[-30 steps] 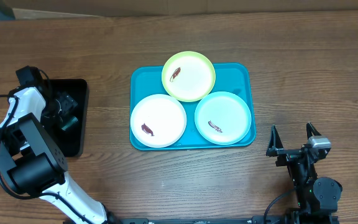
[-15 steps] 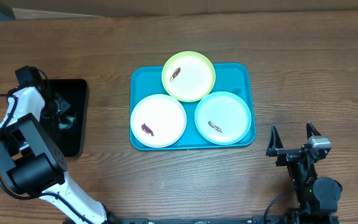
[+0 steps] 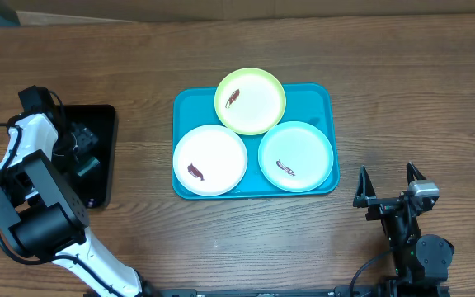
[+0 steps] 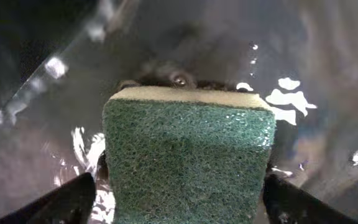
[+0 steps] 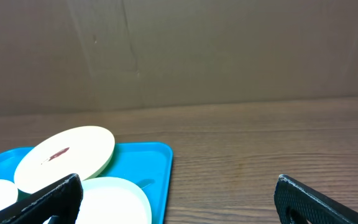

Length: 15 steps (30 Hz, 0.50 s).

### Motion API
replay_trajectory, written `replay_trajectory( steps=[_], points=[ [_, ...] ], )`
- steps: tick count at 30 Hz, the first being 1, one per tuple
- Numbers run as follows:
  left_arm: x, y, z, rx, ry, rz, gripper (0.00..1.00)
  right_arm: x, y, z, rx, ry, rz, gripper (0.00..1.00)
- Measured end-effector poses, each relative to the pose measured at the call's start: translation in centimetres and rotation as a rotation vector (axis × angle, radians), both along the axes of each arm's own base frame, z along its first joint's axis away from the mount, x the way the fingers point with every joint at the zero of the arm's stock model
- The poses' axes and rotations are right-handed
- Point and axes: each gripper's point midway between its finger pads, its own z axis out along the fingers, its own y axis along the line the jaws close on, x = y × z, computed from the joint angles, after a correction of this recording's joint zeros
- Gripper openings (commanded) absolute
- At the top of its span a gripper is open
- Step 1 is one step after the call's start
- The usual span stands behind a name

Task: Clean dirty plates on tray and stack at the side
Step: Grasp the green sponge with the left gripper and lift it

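Three dirty plates lie on the blue tray (image 3: 320,92): a yellow-green one (image 3: 251,101) at the back, a white one (image 3: 210,159) front left, a pale green one (image 3: 296,156) front right. Each has a dark red smear. My left gripper (image 3: 83,158) is down in the black basin (image 3: 105,115) at the far left, open around a green and yellow sponge (image 3: 86,167). In the left wrist view the sponge (image 4: 188,162) fills the span between the fingers (image 4: 179,202) over the wet basin floor. My right gripper (image 3: 390,183) is open and empty, front right of the tray.
The right wrist view looks over bare wood between its fingers (image 5: 178,183), with the tray corner (image 5: 157,155), the yellow-green plate (image 5: 67,155) and the pale green plate (image 5: 114,199) at the left. A cardboard wall stands behind the table.
My left gripper has shifted a little inside the basin, and the green sponge now shows at its tip. The right arm and the plates have not moved.
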Motion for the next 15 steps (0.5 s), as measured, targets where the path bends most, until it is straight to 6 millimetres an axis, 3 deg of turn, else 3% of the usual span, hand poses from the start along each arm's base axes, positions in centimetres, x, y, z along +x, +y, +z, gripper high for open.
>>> replay_trajectory(
  steps=[5,15],
  points=[
    [0.1,0.2,-0.2,0.011,-0.007,0.002,0.04,0.0,0.0,0.0,0.000,0.000,0.000,1.00],
    [-0.9,-0.4,0.8,-0.025,0.055,-0.011,0.04,0.0,0.0,0.0,0.000,0.000,0.000,1.00]
  ],
)
